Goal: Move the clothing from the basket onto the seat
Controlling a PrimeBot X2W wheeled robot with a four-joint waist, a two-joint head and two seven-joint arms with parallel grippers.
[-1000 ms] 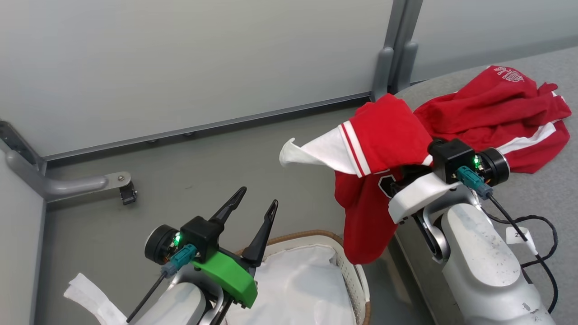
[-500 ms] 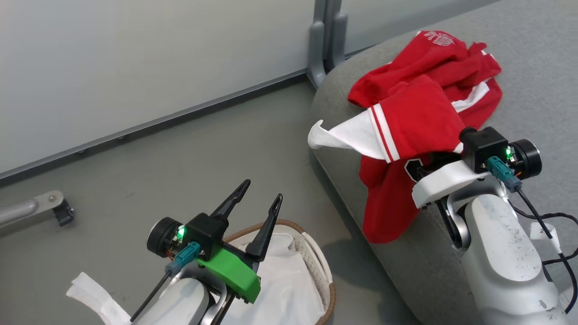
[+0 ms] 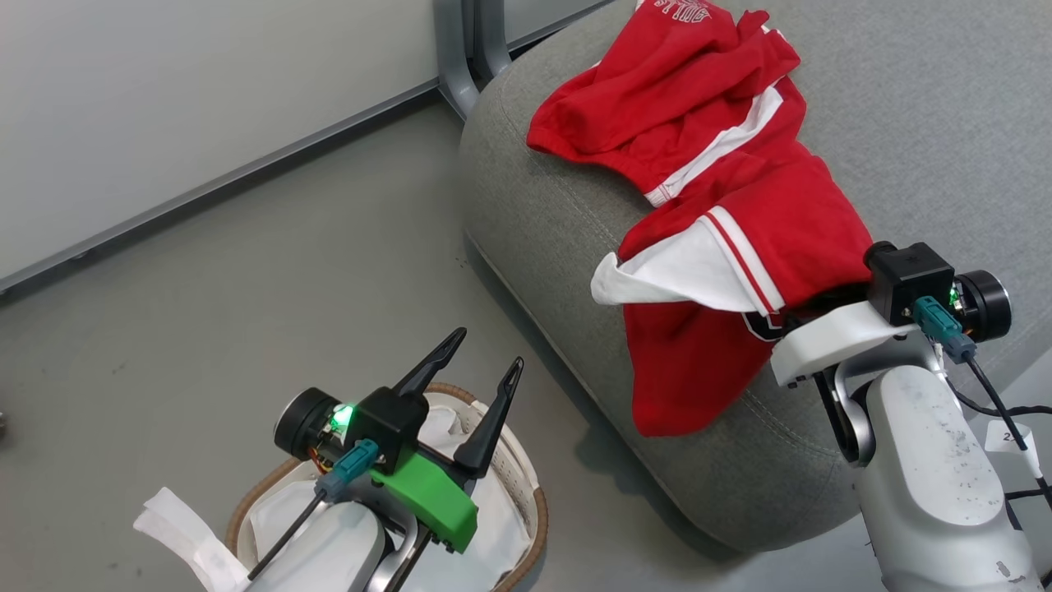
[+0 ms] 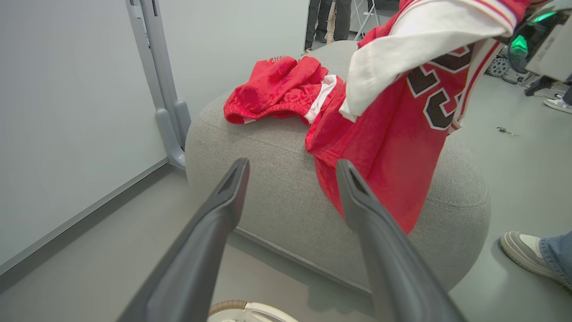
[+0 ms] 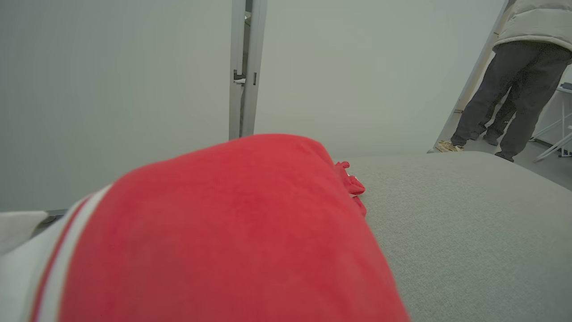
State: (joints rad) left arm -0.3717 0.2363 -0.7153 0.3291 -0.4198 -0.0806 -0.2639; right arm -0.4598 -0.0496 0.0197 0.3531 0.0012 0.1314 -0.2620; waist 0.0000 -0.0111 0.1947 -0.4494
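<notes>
Your right arm has swung the jersey (image 3: 740, 271) in over the seat (image 3: 559, 214); a second ago it hung off the edge. The right gripper (image 3: 801, 311) is buried under that soft red knit and clamped on it. A white sleeve with a striped cuff juts left, and the hem droops down the seat's rounded grey fabric side. The other crumpled red piece (image 3: 657, 90) lies farther back on the seat. Your left gripper (image 3: 486, 347) hovers with its fingers spread above the perforated basket (image 3: 534, 501), with the white sheet (image 3: 267, 510) inside.
</notes>
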